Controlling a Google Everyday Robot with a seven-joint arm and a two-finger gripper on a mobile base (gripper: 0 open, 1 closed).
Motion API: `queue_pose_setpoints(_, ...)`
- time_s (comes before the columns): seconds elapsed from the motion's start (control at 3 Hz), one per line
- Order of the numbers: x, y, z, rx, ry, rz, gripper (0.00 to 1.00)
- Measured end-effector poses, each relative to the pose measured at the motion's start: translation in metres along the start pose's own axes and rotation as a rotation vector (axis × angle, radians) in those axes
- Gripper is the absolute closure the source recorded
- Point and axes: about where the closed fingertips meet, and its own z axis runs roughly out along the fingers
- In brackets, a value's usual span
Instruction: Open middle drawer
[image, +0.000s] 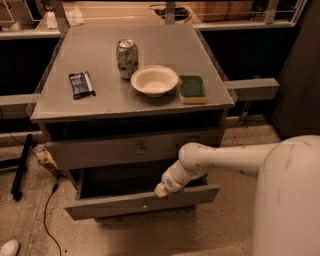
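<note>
From where I stand, the middle drawer (115, 206) hangs well out of the grey cabinet (60, 107), its dark inside showing beneath the closed drawer above (100, 152). The white arm (225, 157) reaches in from the right, and the gripper (161, 190) sits at the top edge of that open drawer front, just right of its small knob; whether it is clamped there or loose I cannot tell. On the cabinet top stand a soda can (127, 58), a cream bowl (154, 80), a green sponge (192, 88) and a dark snack packet (81, 84)
</note>
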Motion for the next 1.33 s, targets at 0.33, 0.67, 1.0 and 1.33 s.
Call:
queue_pose_setpoints(0.33,-0.0047,-0.0029,-0.0025,0.0,-0.009,0.01,1.0)
queue_pose_setpoints(0.67,-0.0054,-0.0038,-0.0025,0.0,-0.009,0.01,0.73)
queue_pose_setpoints(1.0,-0.0054,-0.0038,-0.0025,0.0,-0.009,0.01,0.5)
queue_pose_setpoints(1.33,-0.0054,-0.0038,-0.0024,0.0,-0.008,0.01,0.27)
